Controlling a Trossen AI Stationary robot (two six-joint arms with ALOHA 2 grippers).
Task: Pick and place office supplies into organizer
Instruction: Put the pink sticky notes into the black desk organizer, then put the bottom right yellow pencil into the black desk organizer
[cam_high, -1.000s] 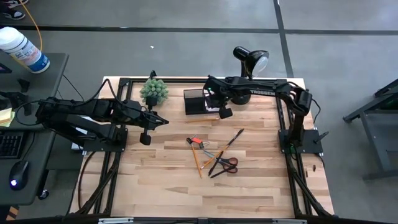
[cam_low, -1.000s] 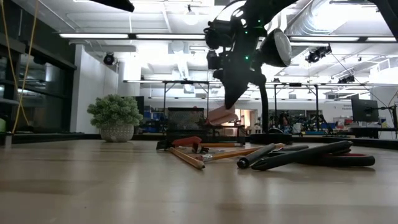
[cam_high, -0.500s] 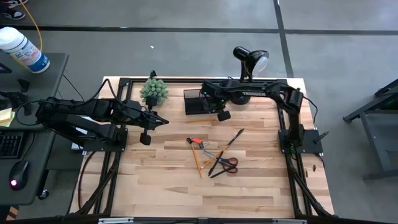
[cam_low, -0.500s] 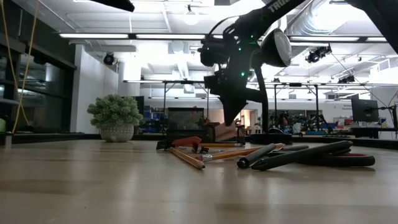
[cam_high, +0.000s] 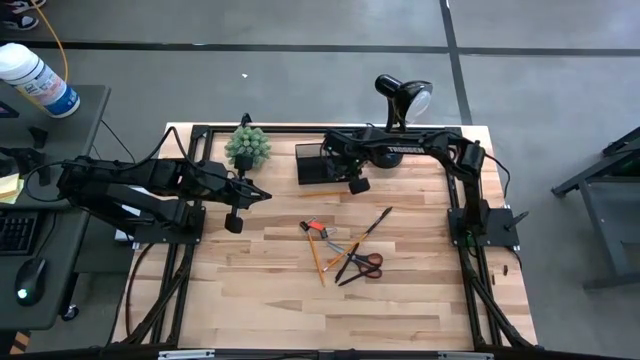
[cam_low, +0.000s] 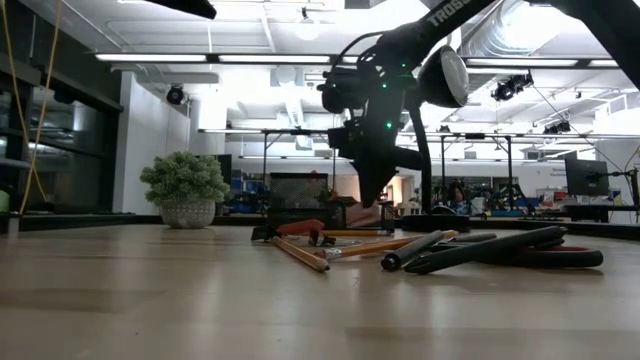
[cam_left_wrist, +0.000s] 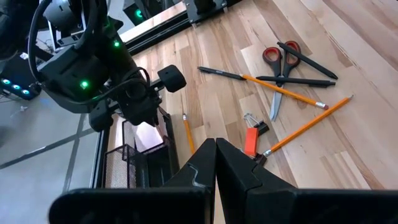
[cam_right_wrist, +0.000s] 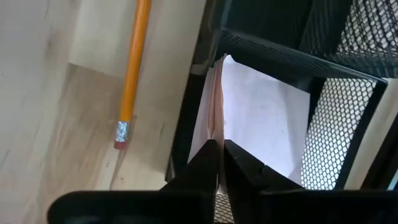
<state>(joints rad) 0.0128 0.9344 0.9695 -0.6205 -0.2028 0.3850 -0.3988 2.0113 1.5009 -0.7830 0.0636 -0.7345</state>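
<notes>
Lowered since the earlier frame, right gripper (cam_right_wrist: 219, 163) straddles the pink sticky pad (cam_right_wrist: 261, 121) on edge inside the organizer (cam_high: 315, 163), at table's 12 o'clock. Left gripper (cam_left_wrist: 216, 163) closed, empty.

Sticky-note pad (cam_right_wrist: 258, 118) inside organizer (cam_high: 312, 163).

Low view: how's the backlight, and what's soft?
Low view: bright ceiling lights leave the right gripper a silhouette; the near table is blurred. Right wrist view: the sticky-note pad in the organizer is evenly lit and sharp.
</notes>
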